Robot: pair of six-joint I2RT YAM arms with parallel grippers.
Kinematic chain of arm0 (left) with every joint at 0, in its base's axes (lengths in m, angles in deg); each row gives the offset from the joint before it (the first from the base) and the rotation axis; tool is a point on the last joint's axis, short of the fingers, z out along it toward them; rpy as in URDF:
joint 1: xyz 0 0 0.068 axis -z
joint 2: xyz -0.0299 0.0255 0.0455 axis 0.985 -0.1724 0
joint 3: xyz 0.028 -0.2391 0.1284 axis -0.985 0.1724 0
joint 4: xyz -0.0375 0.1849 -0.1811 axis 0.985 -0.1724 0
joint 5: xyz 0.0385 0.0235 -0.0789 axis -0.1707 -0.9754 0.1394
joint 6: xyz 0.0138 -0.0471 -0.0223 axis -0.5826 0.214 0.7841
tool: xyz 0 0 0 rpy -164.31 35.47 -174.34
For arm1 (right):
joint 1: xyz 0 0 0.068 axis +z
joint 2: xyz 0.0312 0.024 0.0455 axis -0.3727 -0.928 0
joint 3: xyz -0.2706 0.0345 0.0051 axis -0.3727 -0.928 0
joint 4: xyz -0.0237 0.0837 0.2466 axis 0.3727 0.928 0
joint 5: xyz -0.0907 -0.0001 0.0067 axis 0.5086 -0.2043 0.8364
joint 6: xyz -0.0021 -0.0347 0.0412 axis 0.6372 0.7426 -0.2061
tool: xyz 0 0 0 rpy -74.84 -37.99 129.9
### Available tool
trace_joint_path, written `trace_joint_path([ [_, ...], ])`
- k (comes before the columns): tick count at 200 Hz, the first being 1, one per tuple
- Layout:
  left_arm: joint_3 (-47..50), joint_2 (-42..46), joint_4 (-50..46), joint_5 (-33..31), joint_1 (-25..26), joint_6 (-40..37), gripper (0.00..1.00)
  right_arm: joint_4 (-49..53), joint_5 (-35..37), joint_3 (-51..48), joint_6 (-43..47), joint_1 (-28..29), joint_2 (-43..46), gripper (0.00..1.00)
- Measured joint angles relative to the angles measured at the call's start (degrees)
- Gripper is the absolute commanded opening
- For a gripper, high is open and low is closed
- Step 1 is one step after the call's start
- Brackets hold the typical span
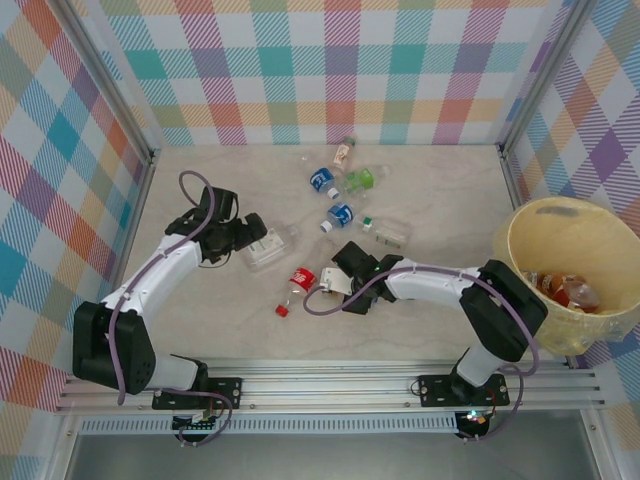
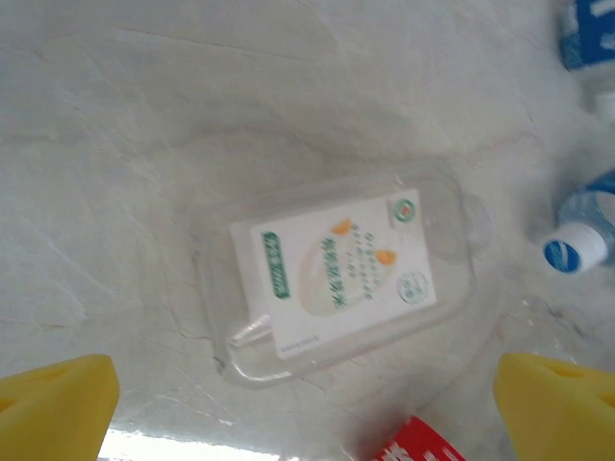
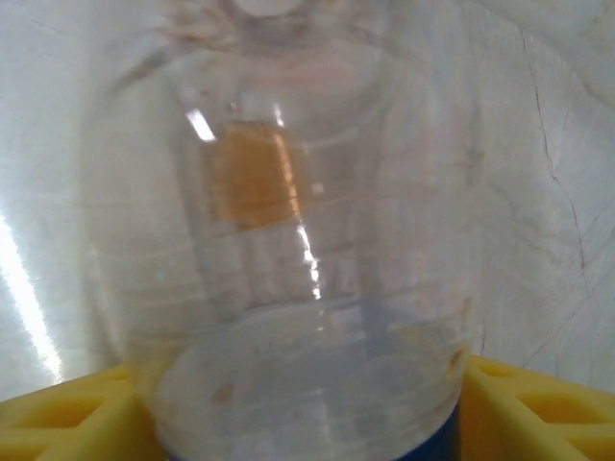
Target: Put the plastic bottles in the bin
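Note:
My right gripper (image 1: 341, 283) lies low on the table, its yellow fingers (image 3: 543, 408) closing on both sides of a clear plastic bottle (image 3: 288, 240) with a brown patch showing through it. My left gripper (image 1: 250, 236) hovers open over a flat clear bottle with a white label (image 2: 336, 274), one finger (image 2: 58, 408) on each side and well apart from it. A red-labelled bottle (image 1: 298, 281) lies between the two grippers. The pale-yellow bin (image 1: 530, 235) stands at the right with bottles inside (image 1: 565, 290).
Several more bottles lie at the table's middle back: two blue-labelled (image 1: 322, 180) (image 1: 340, 215), a green one (image 1: 362, 180), a brown-and-white one (image 1: 345, 152) and a clear one (image 1: 390, 233). Checked walls close in the left, back and right sides.

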Motion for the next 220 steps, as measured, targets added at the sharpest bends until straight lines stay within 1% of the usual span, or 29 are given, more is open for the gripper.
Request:
trace_joint_path([
  [35, 1.18, 3.54, 1.16, 0.76, 3.17, -0.2, 1.0, 0.0, 2.1, 3.17, -3.89, -0.85, -3.04, 0.66],
  [61, 3.13, 5.4, 1.88, 0.11, 4.85, 1.07, 1.0, -0.35, 2.71, 5.51, -5.57, -1.25, -3.98, 0.54],
  [86, 5.01, 6.36, 2.91, -0.09, 5.38, 2.38, 1.0, -0.48, 3.04, 6.23, -6.38, -2.21, -3.85, 0.45],
  [99, 5.35, 6.54, 3.34, 0.35, 5.42, 2.71, 1.0, -0.42, 2.89, 6.23, -6.86, -2.78, -3.1, 0.43],
  [120, 5.38, 6.54, 5.25, 1.33, 6.27, 2.75, 1.0, -1.01, 2.82, 6.16, -7.76, -4.31, 0.37, 0.41],
  [147, 5.38, 6.4, 7.04, 1.86, 8.85, 2.56, 1.0, -3.72, 3.74, 6.1, -9.35, -5.73, 5.27, 0.4],
  [180, 5.35, 5.4, 8.48, 1.36, 12.24, 2.25, 1.0, -6.16, 5.46, 5.73, -14.32, -7.93, 10.01, 0.4],
  [220, 4.63, 2.67, 8.83, -0.79, 17.18, 0.33, 1.0, -10.25, 4.31, 4.74, -20.74, -12.35, 21.44, 0.41],
])
